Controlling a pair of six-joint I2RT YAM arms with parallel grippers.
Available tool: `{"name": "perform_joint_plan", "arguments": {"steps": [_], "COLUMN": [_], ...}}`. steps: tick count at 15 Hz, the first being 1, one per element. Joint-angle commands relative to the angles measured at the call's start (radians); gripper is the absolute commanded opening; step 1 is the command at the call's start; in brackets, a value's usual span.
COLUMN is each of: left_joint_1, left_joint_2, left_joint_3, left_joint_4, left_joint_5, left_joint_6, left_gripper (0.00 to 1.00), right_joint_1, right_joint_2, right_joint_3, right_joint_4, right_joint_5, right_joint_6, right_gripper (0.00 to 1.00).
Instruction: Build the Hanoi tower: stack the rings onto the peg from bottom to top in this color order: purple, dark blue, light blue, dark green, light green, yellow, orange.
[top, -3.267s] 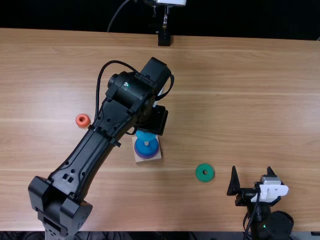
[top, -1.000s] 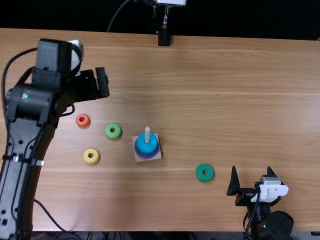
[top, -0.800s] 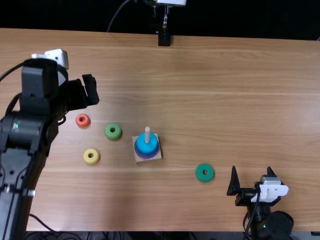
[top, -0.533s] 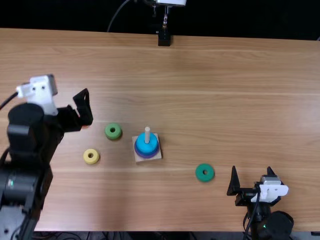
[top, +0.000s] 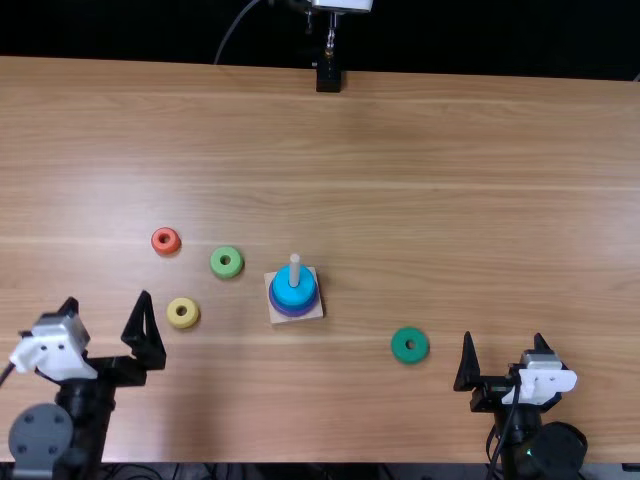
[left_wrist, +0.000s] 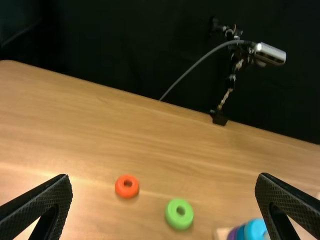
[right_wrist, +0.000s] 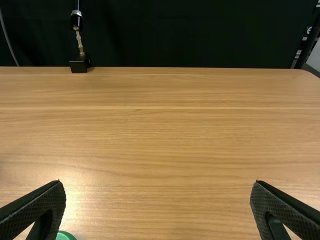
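With purple (left_wrist: 232, 234), dark blue (left_wrist: 241, 233) and light blue (top: 292, 300) already seated around the peg (top: 295, 264) on its square base (top: 317, 313), I judge the next step to be the dark green ring (top: 399, 347). It lies flat on the desk (top: 450, 200), between the base and the right claw (top: 503, 336). The light green ring (top: 226, 271), yellow ring (top: 184, 321) and orange ring (top: 166, 249) lie apart from one another on the left claw (top: 106, 298) side of the base. Both claws are released and empty, fingers spread. I expect each ring to be light, stiff and not fragile, with a smooth rim that may slip under an off-centre pinch. Grip opposite points of the outer rim, low and level, leaving the centre hole unobstructed. I would use the right claw for dark green, then align the hole above the peg tip before release; a tilted ring could bind. I can read no label or brand on the rings or base.
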Motion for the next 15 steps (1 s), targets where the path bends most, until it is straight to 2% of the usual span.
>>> {"name": "perform_joint_plan", "arguments": {"steps": [1,3,4,9,10,12,13,14,15], "left_joint_1": [-0.001,-0.001,-0.001,-0.001,0.000,0.003,0.005,0.010,0.010], "left_joint_2": [-0.102,-0.211,-0.246,-0.315,-0.315,-0.315,-0.315,-0.315,-0.315], "left_joint_3": [-0.092,-0.195,-0.238,-0.353,-0.365,-0.371,-0.376,-0.390,-0.411], "left_joint_4": [0.001,-0.008,-0.008,-0.008,-0.008,-0.010,-0.010,-0.008,-0.008], "left_joint_5": [-0.006,-0.051,-0.058,-0.045,-0.043,-0.040,-0.019,0.003,0.010], "left_joint_6": [0.013,0.013,0.013,0.019,0.063,0.186,0.239,0.263,0.260], "left_gripper": [1.00,1.00,1.00,1.00,1.00,1.00,1.00,1.00,1.00], "right_joint_1": [-0.013,-0.013,-0.013,-0.014,-0.013,-0.013,-0.013,-0.013,-0.013], "right_joint_2": [-0.012,-0.012,-0.012,-0.012,-0.012,-0.012,-0.012,-0.012,-0.012], "right_joint_3": [-0.063,-0.063,-0.063,-0.063,-0.063,-0.063,-0.063,-0.063,-0.063], "right_joint_4": [-0.068,-0.068,-0.068,-0.068,-0.068,-0.068,-0.068,-0.068,-0.068], "right_joint_5": [-0.002,-0.002,-0.002,-0.002,-0.002,-0.002,-0.002,-0.002,-0.002], "right_joint_6": [-0.002,-0.002,-0.002,-0.002,-0.002,-0.002,-0.002,-0.002,-0.002], "right_gripper": [1.00,1.00,1.00,1.00,1.00,1.00,1.00,1.00,1.00]}}
